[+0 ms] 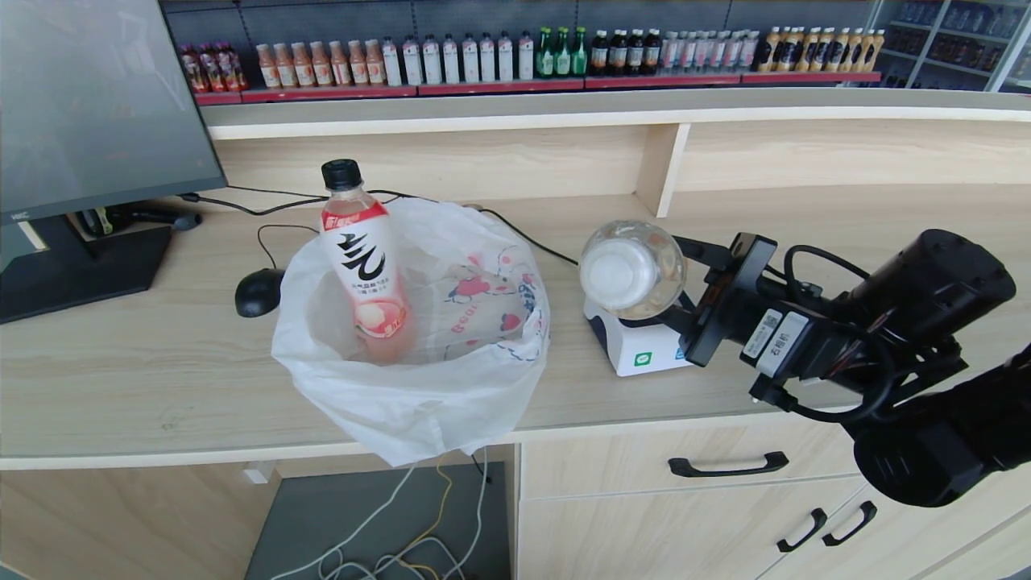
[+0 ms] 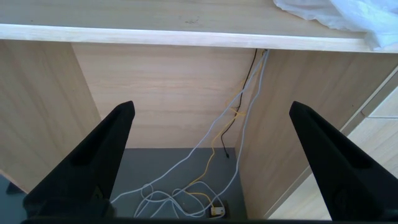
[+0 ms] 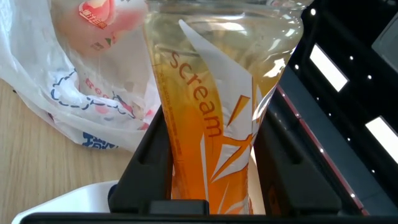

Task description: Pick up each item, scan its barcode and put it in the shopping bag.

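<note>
My right gripper (image 1: pixel 685 300) is shut on a clear bottle of orange drink (image 1: pixel 632 270), held roughly upright just above the white barcode scanner (image 1: pixel 640 348) on the counter. In the right wrist view the bottle (image 3: pixel 214 106) sits clamped between the black fingers (image 3: pixel 144 160). The white plastic shopping bag (image 1: pixel 419 322) stands open at the counter's front edge, left of the scanner. A pink peach drink bottle (image 1: pixel 361 258) with a black cap stands upright inside it. My left gripper (image 2: pixel 211 155) hangs open below the counter edge, over the floor cables, holding nothing.
A monitor (image 1: pixel 89 105) stands at the counter's far left, with a black mouse (image 1: pixel 258 292) and cables beside the bag. Drawers (image 1: pixel 725 483) lie under the counter on the right. A shelf of bottles (image 1: pixel 523 56) runs along the back.
</note>
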Robot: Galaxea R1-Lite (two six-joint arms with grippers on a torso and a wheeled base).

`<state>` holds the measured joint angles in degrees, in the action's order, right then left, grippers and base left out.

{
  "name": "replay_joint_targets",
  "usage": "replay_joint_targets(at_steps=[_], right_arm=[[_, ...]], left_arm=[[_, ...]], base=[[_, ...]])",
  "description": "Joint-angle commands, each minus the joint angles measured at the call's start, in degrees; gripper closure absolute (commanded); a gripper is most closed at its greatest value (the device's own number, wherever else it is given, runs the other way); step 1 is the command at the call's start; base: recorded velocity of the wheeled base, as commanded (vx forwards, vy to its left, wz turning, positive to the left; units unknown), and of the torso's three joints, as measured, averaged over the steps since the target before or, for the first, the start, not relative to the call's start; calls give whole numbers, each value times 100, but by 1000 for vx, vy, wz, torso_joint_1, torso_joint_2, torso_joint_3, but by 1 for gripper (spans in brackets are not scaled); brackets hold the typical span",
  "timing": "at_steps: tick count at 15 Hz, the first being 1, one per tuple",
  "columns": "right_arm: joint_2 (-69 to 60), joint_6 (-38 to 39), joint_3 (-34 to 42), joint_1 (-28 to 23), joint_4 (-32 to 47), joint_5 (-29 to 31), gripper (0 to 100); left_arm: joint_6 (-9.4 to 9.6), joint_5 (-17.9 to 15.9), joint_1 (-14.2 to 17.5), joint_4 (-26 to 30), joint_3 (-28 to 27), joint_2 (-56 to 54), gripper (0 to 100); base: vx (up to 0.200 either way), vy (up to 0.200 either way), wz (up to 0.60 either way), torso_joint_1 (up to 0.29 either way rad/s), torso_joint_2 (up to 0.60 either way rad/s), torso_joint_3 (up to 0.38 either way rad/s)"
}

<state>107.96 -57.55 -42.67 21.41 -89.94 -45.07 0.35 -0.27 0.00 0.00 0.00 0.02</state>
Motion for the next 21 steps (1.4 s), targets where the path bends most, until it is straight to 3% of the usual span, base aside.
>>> replay_joint_targets(at_steps=[1,16,21], right_arm=[[-3,-2,4,-5,-6,-2,100],[-117,69,48,153,-6,24,100],[-697,499,30,171,-6,508,100]], left_arm=[[0,0,0,0,0,-2,0],[0,0,0,0,0,-2,0],[0,0,0,0,0,-2,0]], base=[[0,0,0,0,0,0],[0,0,0,0,0,0],[0,0,0,0,0,0]])
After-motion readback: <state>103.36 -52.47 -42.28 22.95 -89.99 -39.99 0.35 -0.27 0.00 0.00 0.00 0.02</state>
